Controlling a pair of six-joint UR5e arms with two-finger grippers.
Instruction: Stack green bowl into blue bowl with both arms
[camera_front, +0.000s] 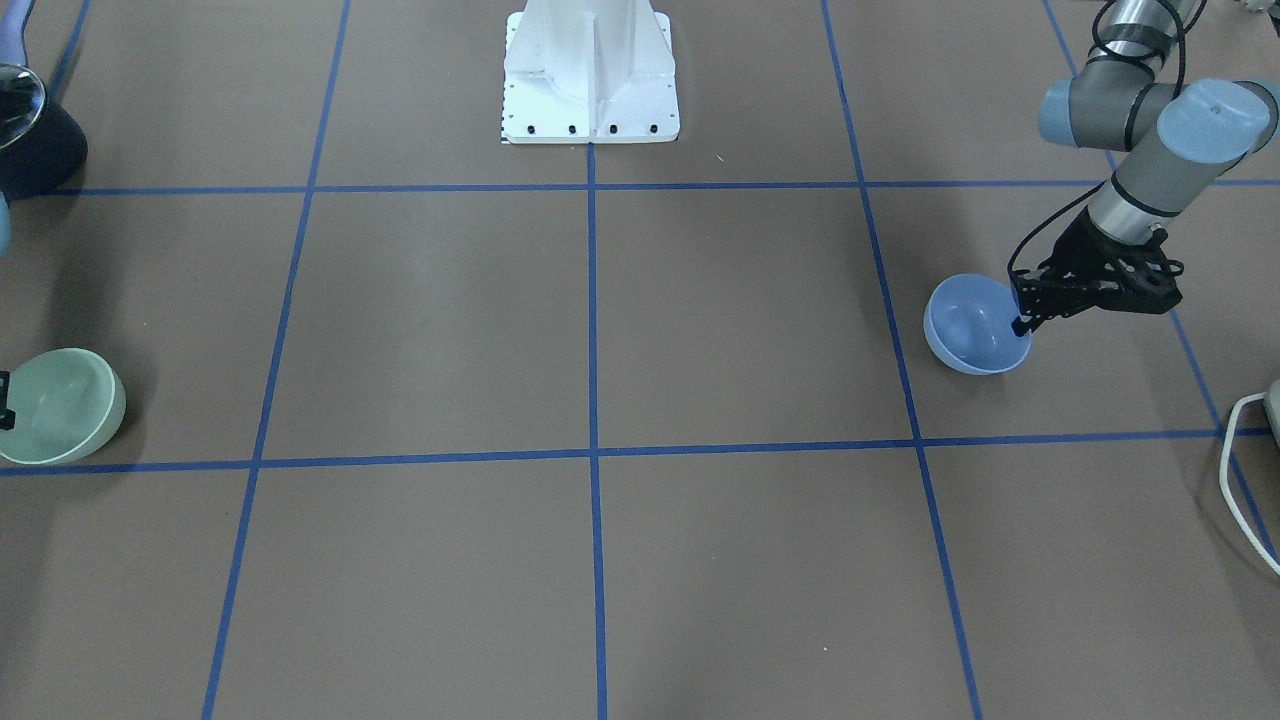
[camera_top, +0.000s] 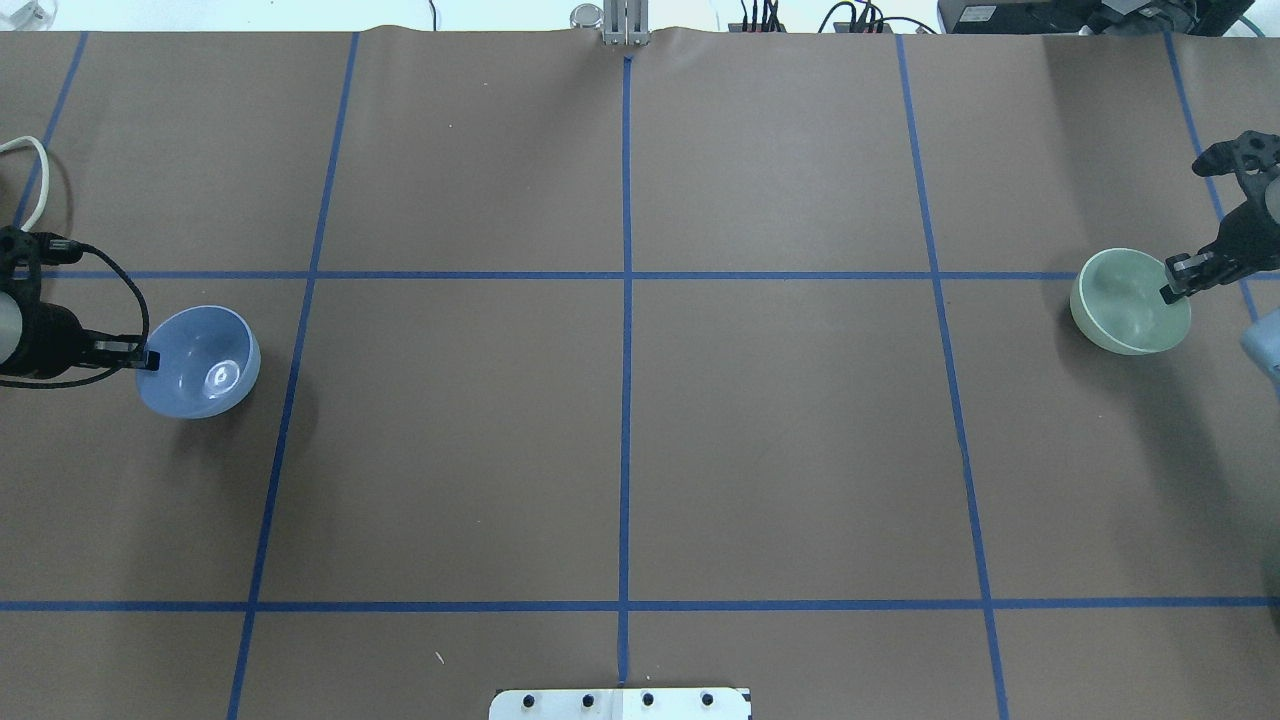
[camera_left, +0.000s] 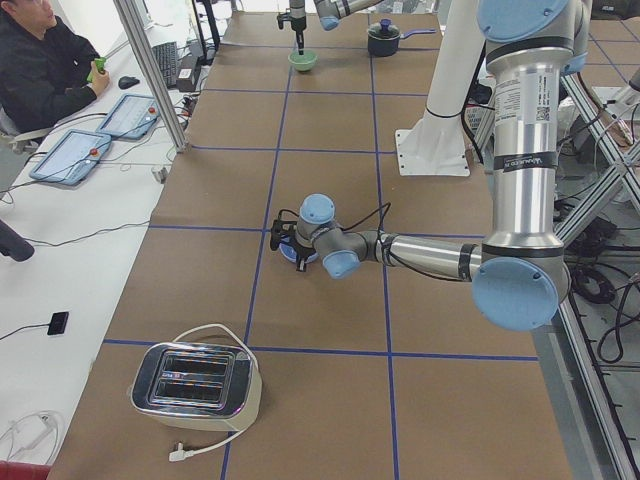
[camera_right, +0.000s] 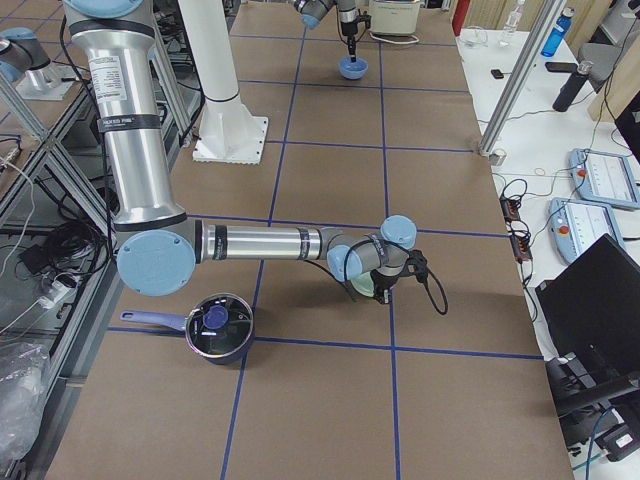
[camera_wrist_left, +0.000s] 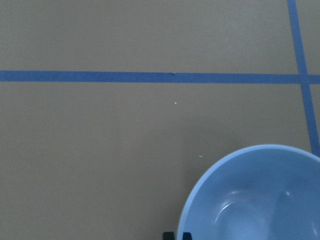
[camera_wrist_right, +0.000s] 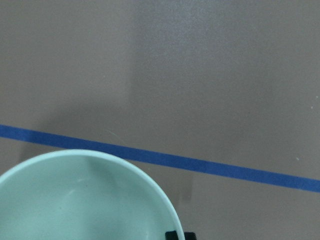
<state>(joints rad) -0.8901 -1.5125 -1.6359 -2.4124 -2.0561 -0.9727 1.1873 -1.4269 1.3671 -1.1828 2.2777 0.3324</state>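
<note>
The blue bowl (camera_top: 200, 362) is at the table's left end, tilted, also in the front view (camera_front: 975, 328) and left wrist view (camera_wrist_left: 260, 200). My left gripper (camera_top: 150, 358) is shut on its rim, one finger inside and one outside. The green bowl (camera_top: 1128, 302) is at the table's right end, tilted, also at the front view's left edge (camera_front: 60, 405) and in the right wrist view (camera_wrist_right: 80, 200). My right gripper (camera_top: 1168, 292) is shut on its rim. The bowls are far apart, with the whole table width between them.
The white pedestal (camera_front: 590, 70) stands at the robot's side, in the middle. A toaster (camera_left: 195, 380) with a white cable (camera_top: 25, 165) sits beyond the blue bowl. A dark saucepan (camera_right: 215, 328) sits near the green bowl. A person (camera_left: 40, 60) sits at a side desk.
</note>
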